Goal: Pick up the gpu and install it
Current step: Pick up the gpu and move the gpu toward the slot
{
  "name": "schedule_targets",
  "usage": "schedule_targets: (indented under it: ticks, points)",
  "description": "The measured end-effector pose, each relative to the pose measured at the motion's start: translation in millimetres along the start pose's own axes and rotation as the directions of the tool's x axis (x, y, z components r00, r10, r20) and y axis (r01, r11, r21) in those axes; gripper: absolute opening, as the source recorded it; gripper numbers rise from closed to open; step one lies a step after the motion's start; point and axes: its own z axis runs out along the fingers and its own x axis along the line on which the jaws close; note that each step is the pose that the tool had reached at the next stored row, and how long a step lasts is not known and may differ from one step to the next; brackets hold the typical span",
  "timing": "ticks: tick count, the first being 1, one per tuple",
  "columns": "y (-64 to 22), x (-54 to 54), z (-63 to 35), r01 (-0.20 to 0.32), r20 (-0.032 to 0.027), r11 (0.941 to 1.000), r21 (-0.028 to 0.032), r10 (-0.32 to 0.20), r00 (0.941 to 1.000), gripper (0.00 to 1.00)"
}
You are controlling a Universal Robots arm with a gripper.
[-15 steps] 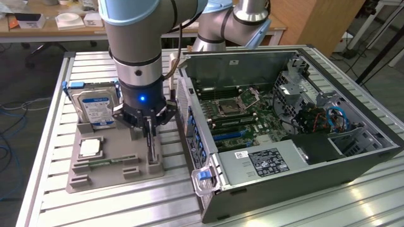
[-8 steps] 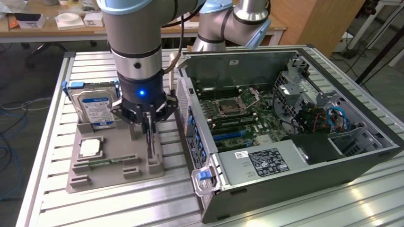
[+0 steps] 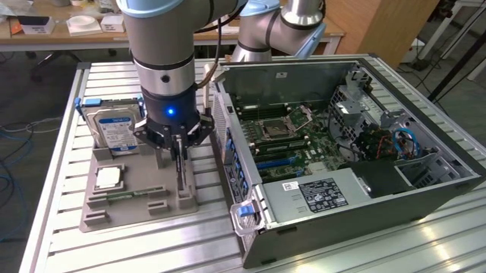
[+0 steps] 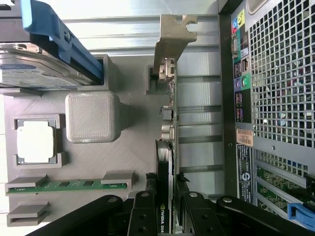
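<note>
as the gripper clamps the upright gpu in the grey tray, edge lettering reads nvidia

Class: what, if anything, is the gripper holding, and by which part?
The gripper clamps the gpu by its upper long edge; the card stands on edge in the grey holder.

The worktop is ribbed bare aluminium with a soft sheen. The holder tray is matt grey plastic, finely ridged like printed layers. The gpu shows a dark matt board edge and a dull silvery metal bracket. The hand is black and slightly glossy. The hard drive has a glossy paper label and a blue plastic rail. The computer case is grey perforated sheet metal.
</note>
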Motion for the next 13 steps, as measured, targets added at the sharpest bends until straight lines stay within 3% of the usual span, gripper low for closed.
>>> schedule_targets:
  ticks: [6, 13]
  points:
    - [0.1, -0.1, -2.9, 0.0, 0.0, 1.0, 0.0001, 0.0, 1.0, 0.26]
    - [0.6, -0.3, -12.9, 0.0, 0.0, 1.0, 0.0, 0.0, 1.0, 0.26]
